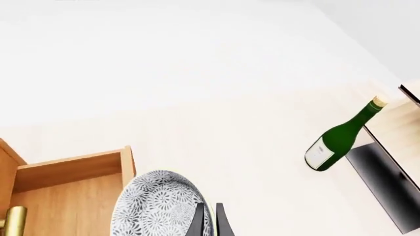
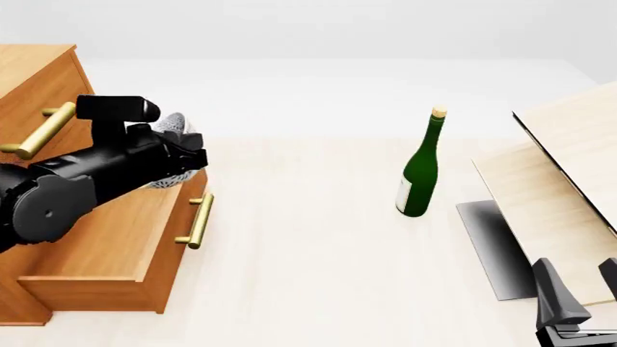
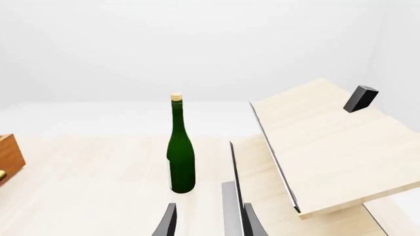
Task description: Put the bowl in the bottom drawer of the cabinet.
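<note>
The white, grey-speckled bowl (image 1: 157, 206) hangs tilted on edge, its rim pinched by my left gripper (image 1: 208, 209), which is shut on it. In the front view the bowl (image 2: 173, 124) peeks out behind that gripper (image 2: 191, 157), above the pulled-out bottom drawer (image 2: 106, 246) of the orange-brown cabinet (image 2: 34, 79). The left wrist view shows the drawer's open box (image 1: 66, 189) just beside the bowl. My right gripper (image 2: 581, 289) stays low at the near right, open and holding nothing, far from the cabinet; the right wrist view shows its spread fingers (image 3: 169, 221).
A green bottle (image 2: 421, 170) stands upright mid-table. Pale plywood boards (image 2: 559, 181) on a dark stand slope up at the right. The drawer's brass handle (image 2: 201, 220) juts toward the table's middle, and an upper drawer's handle (image 2: 43, 130) sticks out by the left arm.
</note>
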Robot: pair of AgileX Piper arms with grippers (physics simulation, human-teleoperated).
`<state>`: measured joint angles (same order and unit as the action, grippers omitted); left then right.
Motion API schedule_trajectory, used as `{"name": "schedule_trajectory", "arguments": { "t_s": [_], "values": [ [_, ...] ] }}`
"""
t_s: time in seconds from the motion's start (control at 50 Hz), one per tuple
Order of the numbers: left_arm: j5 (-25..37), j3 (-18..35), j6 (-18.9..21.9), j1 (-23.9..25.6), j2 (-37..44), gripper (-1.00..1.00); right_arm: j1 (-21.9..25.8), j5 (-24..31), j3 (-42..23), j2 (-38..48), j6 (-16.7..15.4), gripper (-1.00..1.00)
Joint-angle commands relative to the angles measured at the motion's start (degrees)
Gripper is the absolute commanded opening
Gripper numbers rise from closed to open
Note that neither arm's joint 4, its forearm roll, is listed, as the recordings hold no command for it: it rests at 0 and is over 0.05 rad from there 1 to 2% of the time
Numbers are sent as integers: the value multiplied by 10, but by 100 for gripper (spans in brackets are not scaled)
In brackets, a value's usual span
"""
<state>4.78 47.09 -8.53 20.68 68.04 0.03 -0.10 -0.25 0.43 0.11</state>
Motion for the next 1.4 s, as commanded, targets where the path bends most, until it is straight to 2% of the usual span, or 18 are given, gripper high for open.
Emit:
{"name": "schedule_trajectory", "arguments": {
  "t_s": [0.02,0.08,0.1,0.12,0.16,0.38,0.8,0.88,0.9,0.94,1.4],
  "values": [
    [-6,-23,-2,-23,-31,-100,0,0,0,0,0,100],
    [-8,-32,-4,-32,-39,-100,0,0,0,0,0,100],
    [24,-9,-4,-34,-50,-100,0,0,0,0,0,100],
    [1,-30,-5,-36,-48,-100,0,0,0,0,0,100],
    [34,-7,-5,-39,-59,-100,0,0,0,0,0,100],
    [37,-34,-9,-58,-95,-100,0,0,0,0,0,100],
    [43,-69,-11,-85,-107,-100,0,0,0,0,0,100],
    [40,-71,-13,-89,-103,-100,0,0,0,0,0,100],
    [9,-100,-13,-91,-100,-100,0,0,0,0,0,100],
    [26,-81,-17,-94,-99,-100,0,0,0,0,0,100],
    [-17,-119,-32,-110,-74,-100,0,0,0,0,0,100]
  ]
}}
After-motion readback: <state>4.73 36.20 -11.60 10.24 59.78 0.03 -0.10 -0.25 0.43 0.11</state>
